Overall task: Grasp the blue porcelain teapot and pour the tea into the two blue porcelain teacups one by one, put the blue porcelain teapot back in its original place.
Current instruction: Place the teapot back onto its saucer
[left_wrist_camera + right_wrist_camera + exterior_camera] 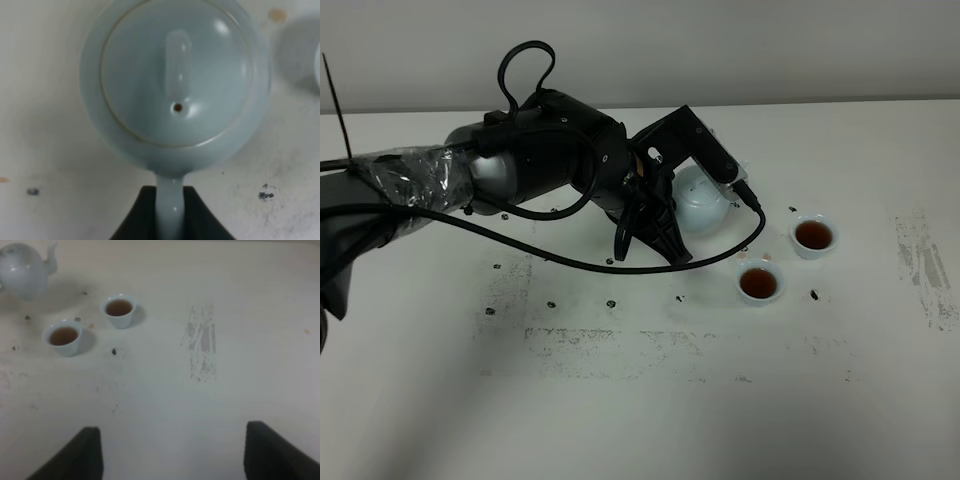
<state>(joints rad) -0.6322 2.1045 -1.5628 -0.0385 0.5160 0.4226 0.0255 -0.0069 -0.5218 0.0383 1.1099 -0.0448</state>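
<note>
Above a scuffed white table, the blue porcelain teapot is held upright near the two teacups, both holding tea. The left gripper pinches its handle; the right gripper stands wide, empty. Pouring looks done; next comes lowering the teapot to the table and letting go.

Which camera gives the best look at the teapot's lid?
The left wrist view: the lid fills the picture from above, knob and vent hole clear. In the high view the teapot is half hidden by the arm; the right wrist view shows it small in a corner.
</note>
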